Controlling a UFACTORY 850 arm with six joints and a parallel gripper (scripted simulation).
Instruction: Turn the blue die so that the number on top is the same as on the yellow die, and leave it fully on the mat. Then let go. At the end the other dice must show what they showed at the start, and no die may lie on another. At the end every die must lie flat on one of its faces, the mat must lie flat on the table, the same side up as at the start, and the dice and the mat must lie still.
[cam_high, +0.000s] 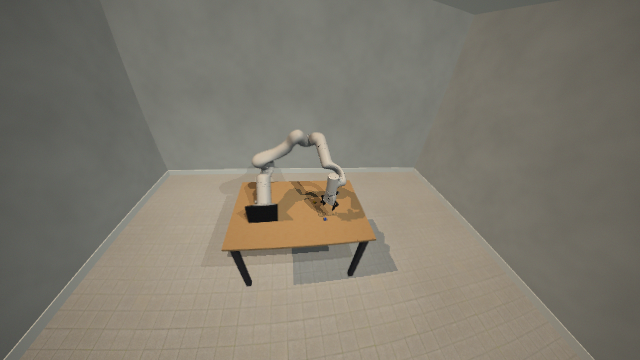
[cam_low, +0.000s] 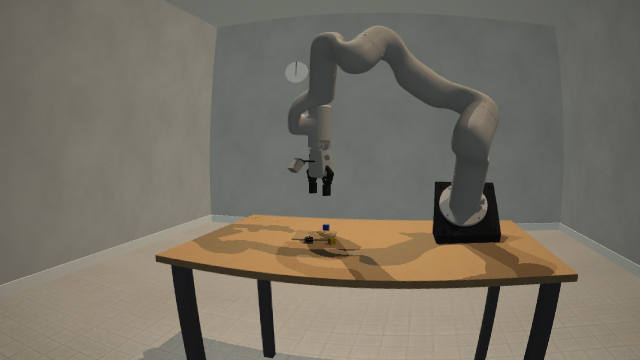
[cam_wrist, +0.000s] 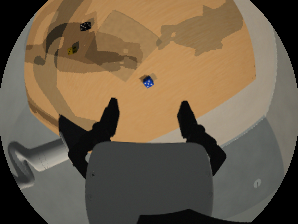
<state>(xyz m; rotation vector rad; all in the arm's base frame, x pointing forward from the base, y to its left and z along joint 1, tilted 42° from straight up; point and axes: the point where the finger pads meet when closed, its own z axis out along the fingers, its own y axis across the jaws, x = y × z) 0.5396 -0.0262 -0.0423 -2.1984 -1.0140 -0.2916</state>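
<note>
The gripper (cam_low: 320, 189) is held high above the table (cam_low: 210, 257), fingers spread wide and empty. The blue die (cam_wrist: 148, 82) is seen just ahead of the fingertips, well apart from the yellow die (cam_low: 332, 241) and black die (cam_low: 309, 240).
</note>
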